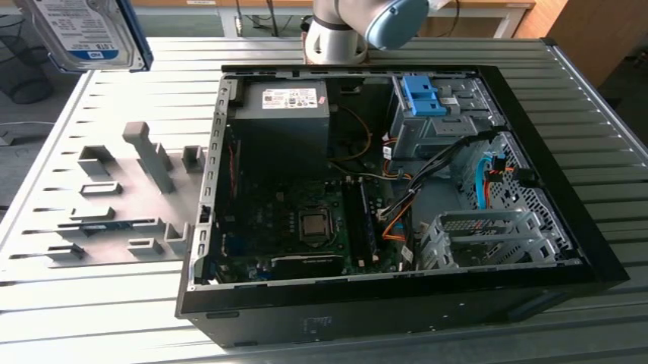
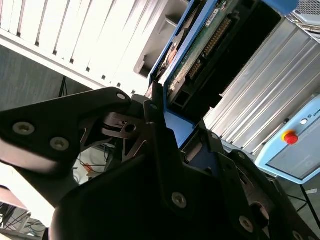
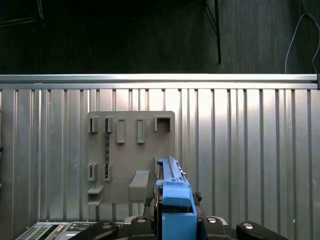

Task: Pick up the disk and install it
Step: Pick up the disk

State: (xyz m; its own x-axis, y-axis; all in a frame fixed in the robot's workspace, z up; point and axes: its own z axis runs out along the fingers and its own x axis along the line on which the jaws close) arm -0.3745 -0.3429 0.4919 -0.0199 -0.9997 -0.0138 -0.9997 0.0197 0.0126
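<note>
While the gripper (image 2: pixel 180 125) is clamped on the blue frame at one end of the disk (image 1: pixel 86 34), the disk hangs raised off the slatted table (image 1: pixel 91 326). In the exterior view it is at about ten o'clock from the open computer case (image 1: pixel 405 318). It looks stiff, dense and fairly heavy, with smooth metal faces. Its bare circuit board (image 2: pixel 200 45) seems fragile, so the frame's edges are probably the safest hold.

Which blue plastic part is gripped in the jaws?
The carrier framing the disk, held aloft at the exterior view's left; the blue bracket sits on the drive bay inside the computer case.
</note>
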